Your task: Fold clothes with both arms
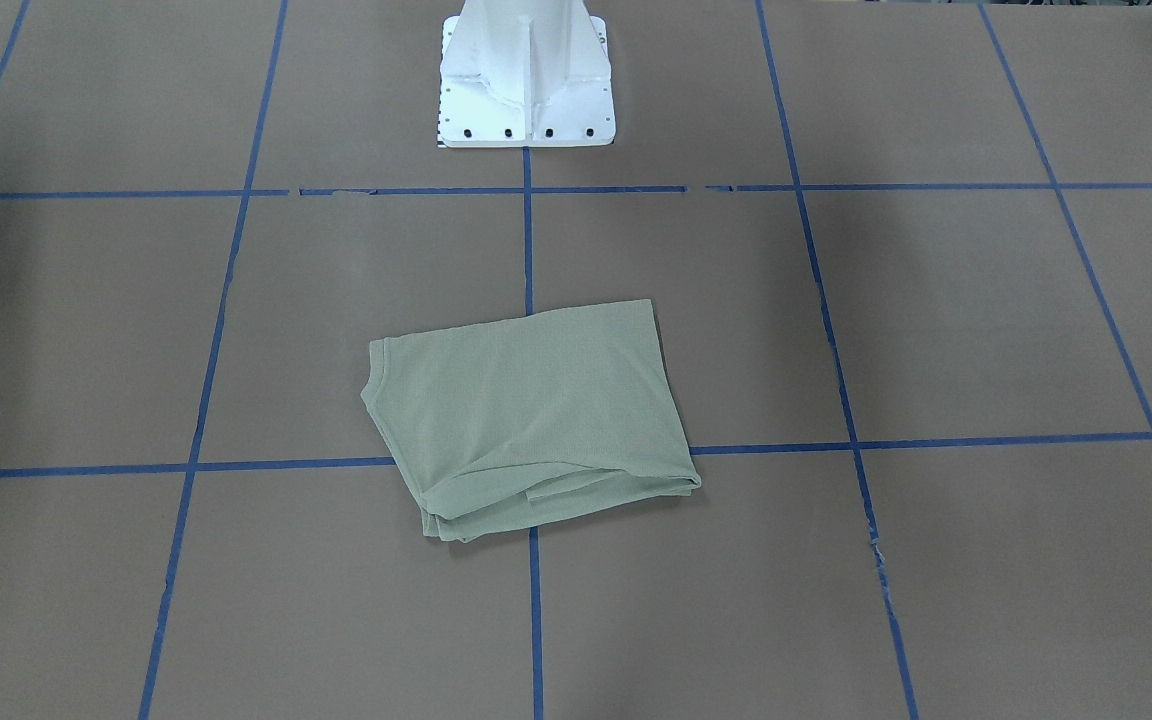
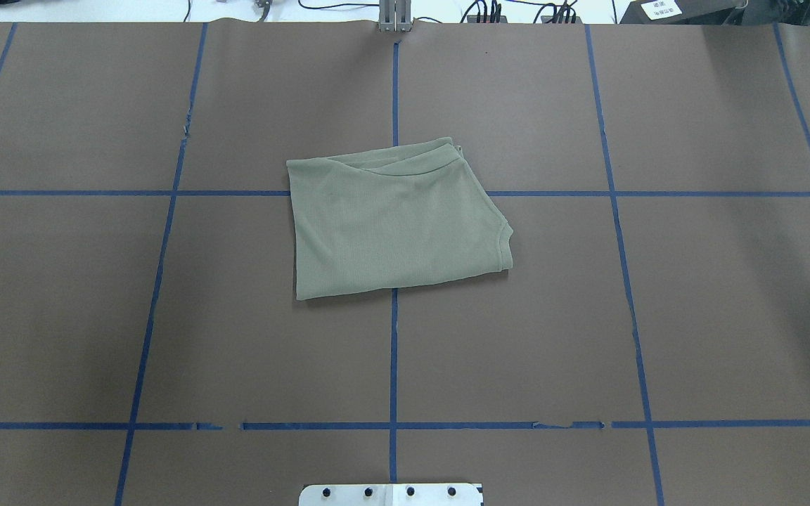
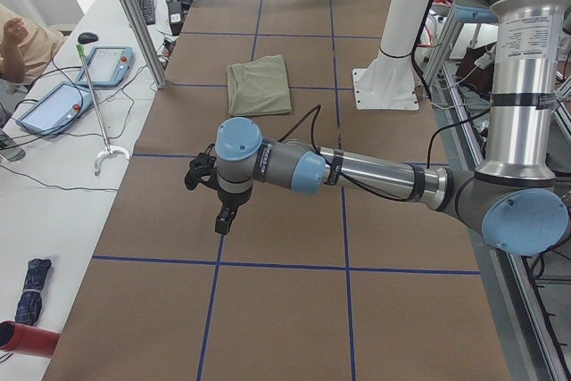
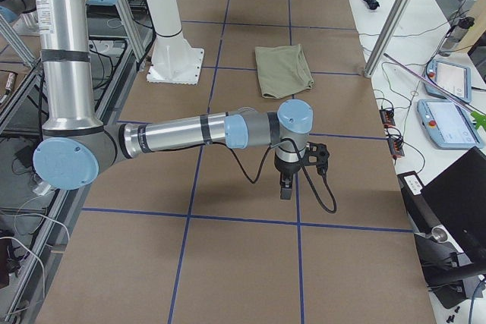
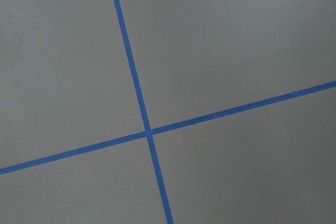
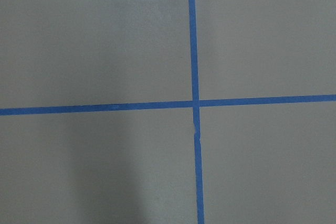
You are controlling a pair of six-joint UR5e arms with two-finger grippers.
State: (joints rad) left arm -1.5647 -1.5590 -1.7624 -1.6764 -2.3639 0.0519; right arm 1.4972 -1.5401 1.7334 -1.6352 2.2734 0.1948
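Progress: The shirt [image 2: 394,221] lies as a flat, compact rectangle with no sleeve showing. By the look of it, the folding is done or all but done.
Left to do: At most a tidy-up. In the overhead view the layered edges on the bundle's 12 o'clock side fan out a little instead of stacking flush.
Shirt position: It sits in the middle of the table [image 2: 693,316], over a crossing of the blue tape lines [image 2: 394,351], straight out at 12 o'clock from the white pedestal [image 2: 391,494].
Left arm: The left arm [image 3: 357,171] is stretched out low and level, well apart from the shirt on its 9 o'clock side and outside the overhead view.
Left fingers: The left fingers [image 3: 223,219] point down over bare table with no cloth near them. Wide or narrow cannot be told from this side view.
Right arm: The right arm [image 4: 190,133] mirrors it, reaching out level on the shirt's 3 o'clock side, well clear of it.
Right fingers: The right fingers [image 4: 285,187] also hang downward over bare table, and their spread cannot be told either.
Wrist views: Both show nothing but tape crossings.
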